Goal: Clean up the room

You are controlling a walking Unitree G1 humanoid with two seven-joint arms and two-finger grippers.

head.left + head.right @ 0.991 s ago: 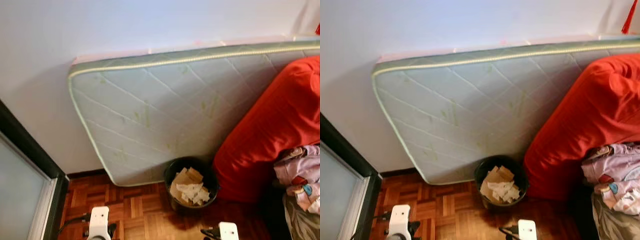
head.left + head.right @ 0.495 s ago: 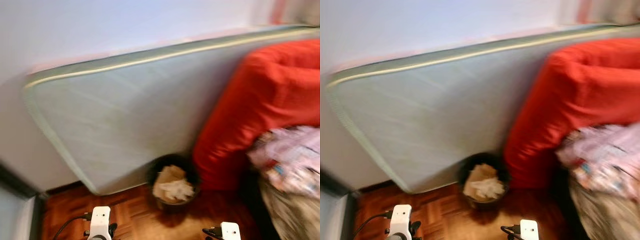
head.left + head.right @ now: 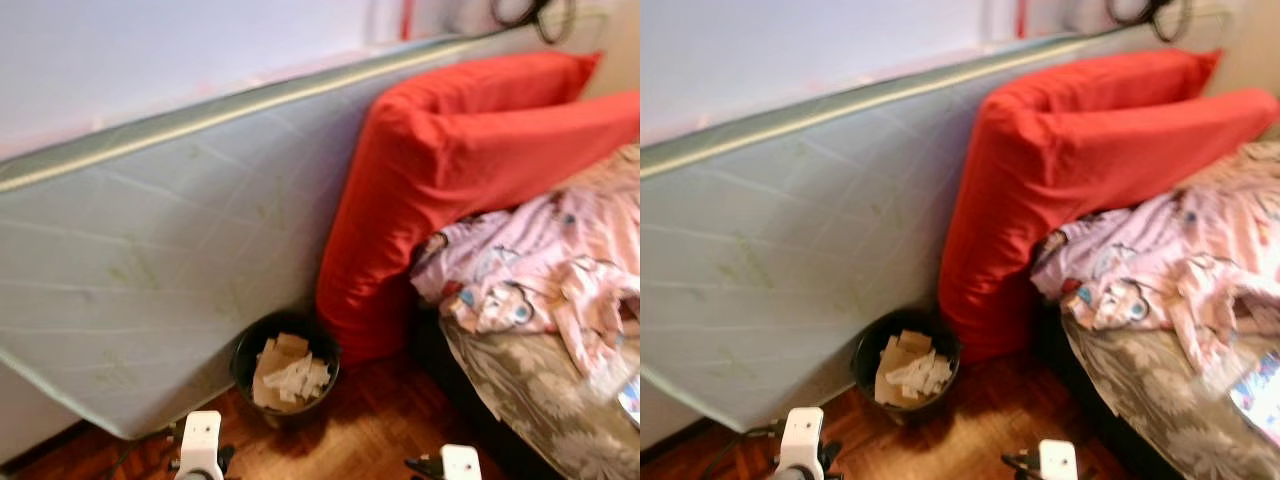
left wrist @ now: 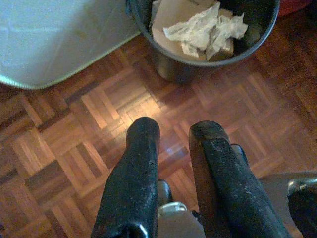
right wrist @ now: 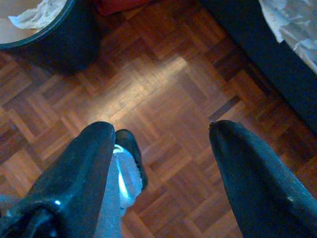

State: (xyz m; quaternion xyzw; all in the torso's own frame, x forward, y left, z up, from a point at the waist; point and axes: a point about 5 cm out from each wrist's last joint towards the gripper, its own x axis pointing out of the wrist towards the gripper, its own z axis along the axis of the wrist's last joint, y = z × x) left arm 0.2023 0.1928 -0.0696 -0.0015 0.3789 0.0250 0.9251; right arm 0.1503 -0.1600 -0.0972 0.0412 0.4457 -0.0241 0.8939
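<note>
A black waste bin (image 3: 243, 352) holding crumpled paper and cardboard (image 3: 288, 372) stands on the parquet floor, against a leaning mattress (image 3: 150, 270) and a red cushion (image 3: 440, 170). Crumpled pink clothing (image 3: 545, 270) lies on the bed (image 3: 520, 395) at the right. My left gripper (image 4: 173, 130) hangs low over the floor just short of the bin (image 4: 171, 69), shut with nothing held. Also low over bare parquet is my right gripper (image 5: 161, 129), open and empty, between the bin (image 5: 59, 47) and the dark bed base (image 5: 267, 59).
The mattress leans on a white wall (image 3: 150, 60). The red cushion (image 3: 560, 135), folded over, reaches behind the clothing. Cables (image 3: 530, 15) hang at the top right. Open parquet (image 3: 350, 430) lies between bin and bed. A colourful flat item (image 3: 1260, 395) rests at the bed's right edge.
The camera has swung to the right: the dark door frame at the left has left the picture and the bed with the pink clothing has come in. Both arms hang about as low as before, but have moved across and turned.
</note>
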